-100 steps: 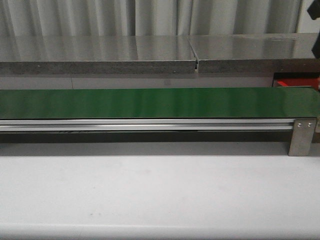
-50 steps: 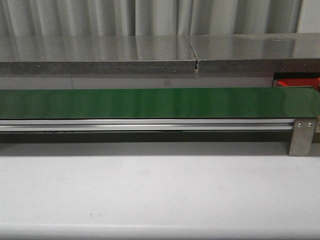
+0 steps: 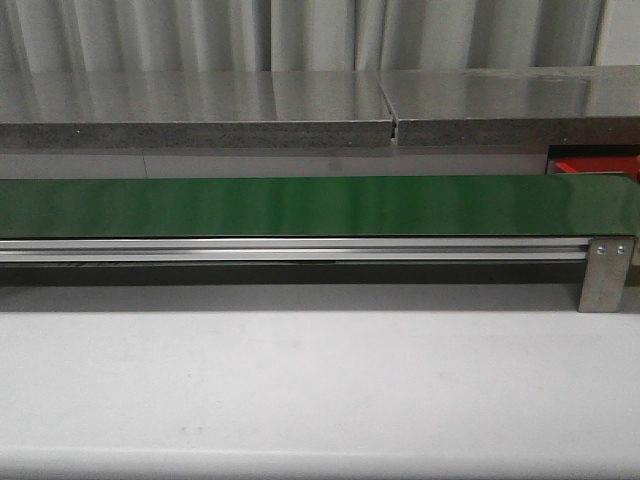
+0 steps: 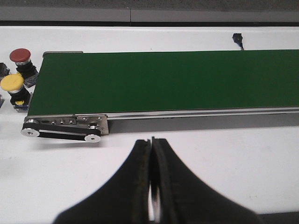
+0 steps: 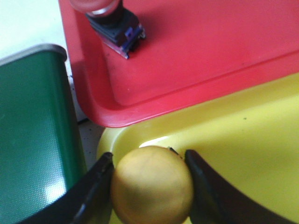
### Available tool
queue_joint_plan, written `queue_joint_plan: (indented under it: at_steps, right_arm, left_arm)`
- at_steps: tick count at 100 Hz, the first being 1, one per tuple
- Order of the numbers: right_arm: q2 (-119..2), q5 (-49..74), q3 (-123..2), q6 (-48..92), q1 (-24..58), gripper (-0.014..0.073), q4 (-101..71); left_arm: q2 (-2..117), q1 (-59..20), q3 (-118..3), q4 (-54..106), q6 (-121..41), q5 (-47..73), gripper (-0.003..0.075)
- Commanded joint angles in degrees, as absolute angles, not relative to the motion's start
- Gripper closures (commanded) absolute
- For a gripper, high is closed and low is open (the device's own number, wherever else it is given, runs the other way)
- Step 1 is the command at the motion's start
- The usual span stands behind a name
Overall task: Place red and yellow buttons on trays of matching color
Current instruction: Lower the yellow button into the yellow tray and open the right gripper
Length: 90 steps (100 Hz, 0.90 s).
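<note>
Over the yellow tray [image 5: 261, 135], the right gripper [image 5: 152, 184] holds a yellow button [image 5: 152, 186] by its round cap, one dark finger [image 5: 91, 191] on each side of it. The button is above the far left corner of this tray; whether it touches the tray floor I cannot tell. Just beside the yellow tray lies the red tray [image 5: 210, 51], and a red button [image 5: 110, 16] stands upright in it. The end of the green conveyor belt [image 5: 32, 140] is next to both trays.

In the left wrist view, the left gripper [image 4: 152, 154] has its two black fingers pressed together with nothing between them, and it hangs over the white table [image 4: 233, 158] in front of the belt. At the other end of the belt, on the table, stand a second red button [image 4: 21, 58] and a second yellow button [image 4: 13, 86], close to each other.

In the front view only the belt [image 3: 320, 205], its metal rail [image 3: 290, 250] and a small part of the red tray [image 3: 590, 165] are visible; no gripper shows there.
</note>
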<state>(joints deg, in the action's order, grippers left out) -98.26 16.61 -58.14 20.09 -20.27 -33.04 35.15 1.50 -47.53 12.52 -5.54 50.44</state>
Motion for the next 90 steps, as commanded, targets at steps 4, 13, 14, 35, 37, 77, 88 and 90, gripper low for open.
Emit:
queue_joint_plan:
  at_steps: [4,13,14,35,37,77,88,90]
  right_arm:
    - [-97.1,13.6,-59.6,20.2,-20.6,0.0385,-36.5]
    - [-98.1,13.7,-59.7,20.2,-20.6,0.0377,-36.9]
    - [-98.1,13.7,-59.7,20.2,-20.6,0.0374,-36.8]
    - [-98.0,13.7,-59.7,20.3,-20.6,0.0067,-36.8]
    - [-98.0,13.8,-59.7,20.3,-20.6,0.0047,-36.8]
    - [-88.8,17.8,-59.7,26.0,-20.4,0.007,-32.0]
    - [-84.8,18.3,-59.7,26.4,-19.4,0.021,-28.6]
    - [-84.0,18.4,-59.7,26.4,-19.1,0.0251,-27.9]
  left_arm:
    - [35.4,1.0,-48.9,13.5,-5.5,46.4,0.0741]
    - [35.4,1.0,-48.9,13.5,-5.5,46.4,0.0741]
    - [35.4,1.0,-48.9,13.5,-5.5,46.4,0.0741]
    - [35.4,1.0,-48.9,13.5,-5.5,46.4,0.0741]
    - [35.4,1.0,-48.9,13.5,-5.5,46.4,0.0741]
    - [35.4,1.0,-48.9,13.5,-5.5,46.4,0.0741]
    - [35.4,1.0,-48.9,13.5,-5.5,46.4,0.0741]
    - [35.4,1.0,-48.9,13.5,-5.5,46.4,0.0741]
